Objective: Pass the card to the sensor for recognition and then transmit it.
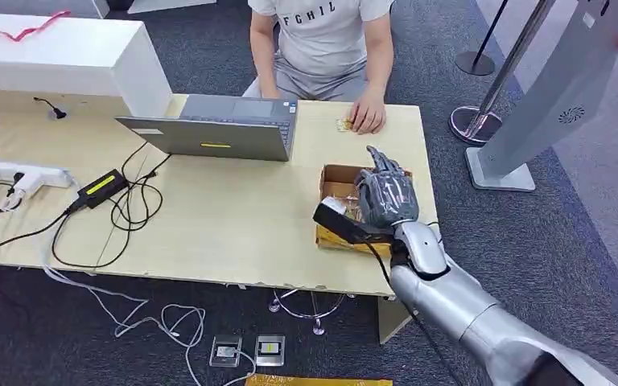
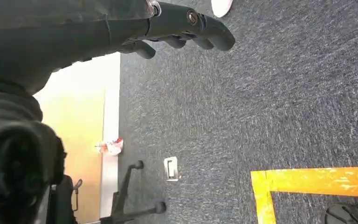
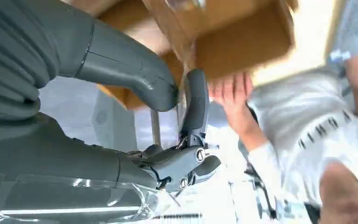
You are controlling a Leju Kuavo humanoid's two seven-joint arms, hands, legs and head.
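The right hand (image 1: 385, 195) hovers over the cardboard box (image 1: 336, 178) with fingers closed, holding a thin card, and the left hand (image 2: 186, 28) hangs open above the carpet (image 2: 270, 102)

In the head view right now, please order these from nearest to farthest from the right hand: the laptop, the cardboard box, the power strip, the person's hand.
1. Cardboard box: directly under the right hand, near the table's right end.
2. Person's hand: beyond the box, at the table's far edge.
3. Laptop: to the left, mid-table.
4. Power strip: at the table's far left.
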